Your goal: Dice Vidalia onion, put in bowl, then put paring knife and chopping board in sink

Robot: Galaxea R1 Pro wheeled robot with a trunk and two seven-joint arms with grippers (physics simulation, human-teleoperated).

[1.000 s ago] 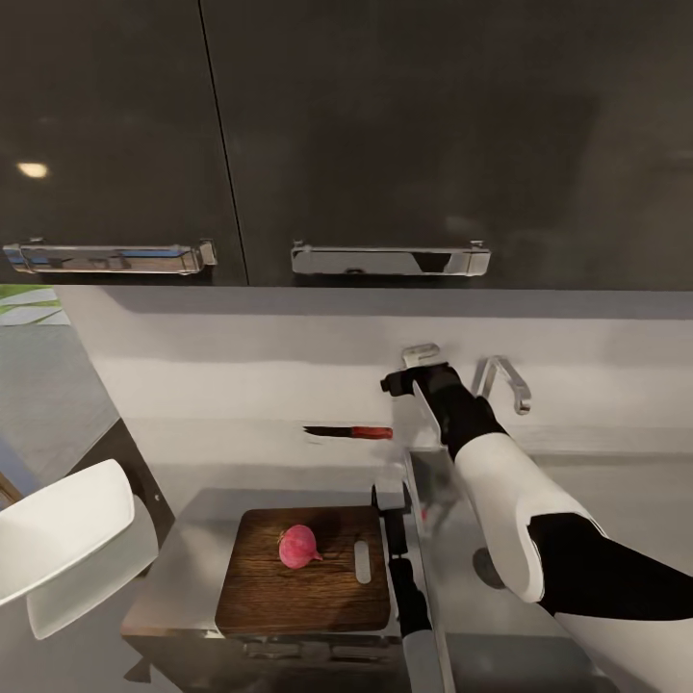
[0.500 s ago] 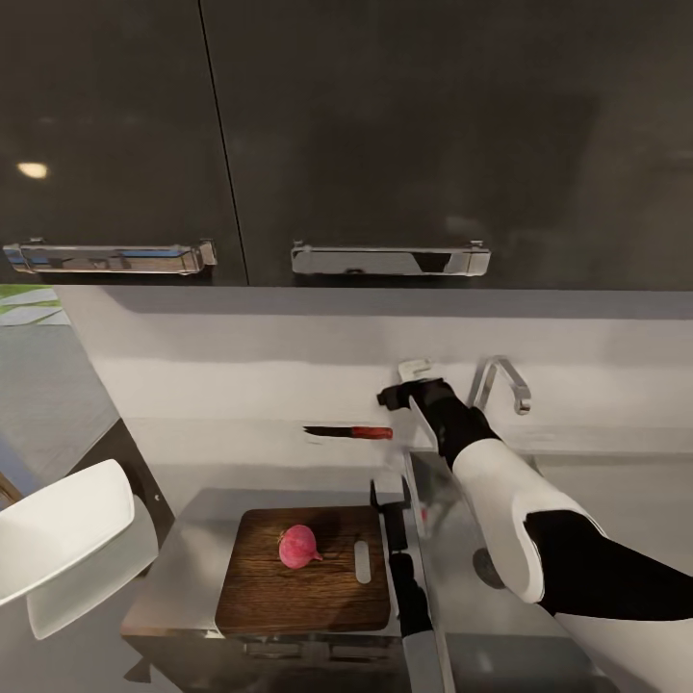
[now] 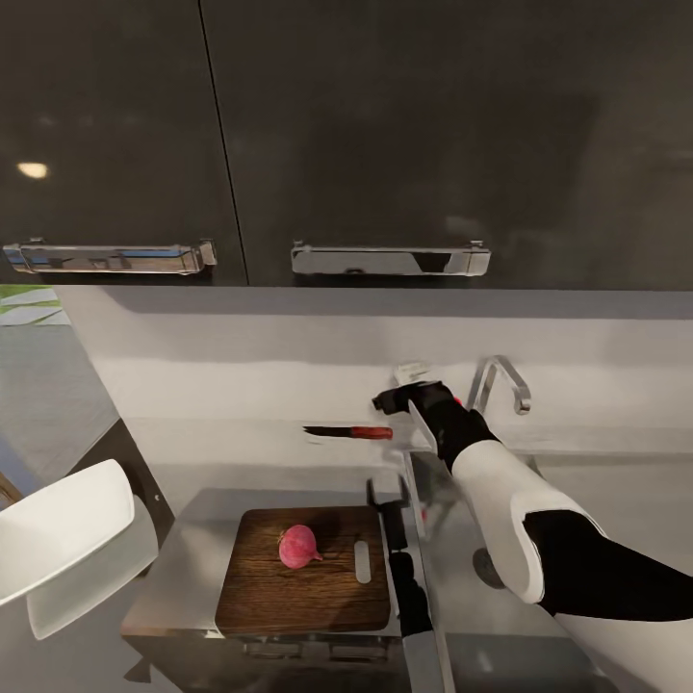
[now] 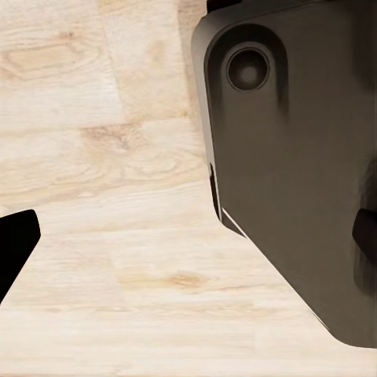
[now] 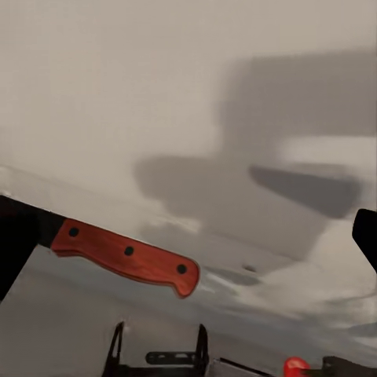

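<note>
Reaching toward the backsplash, the right gripper (image 3: 393,397) hovers just beside the paring knife (image 3: 348,432), its fingers spread and empty for a handle grasp, while the onion (image 3: 299,546) waits on the chopping board (image 3: 260,587).

The head view looked forward and down over the countertop (image 3: 192,462) toward the backsplash. The right wrist view sat close above the paring knife (image 3: 348,432) (image 5: 126,257), which both shared. The left wrist view faced pale wooden floor (image 4: 102,220).
</note>
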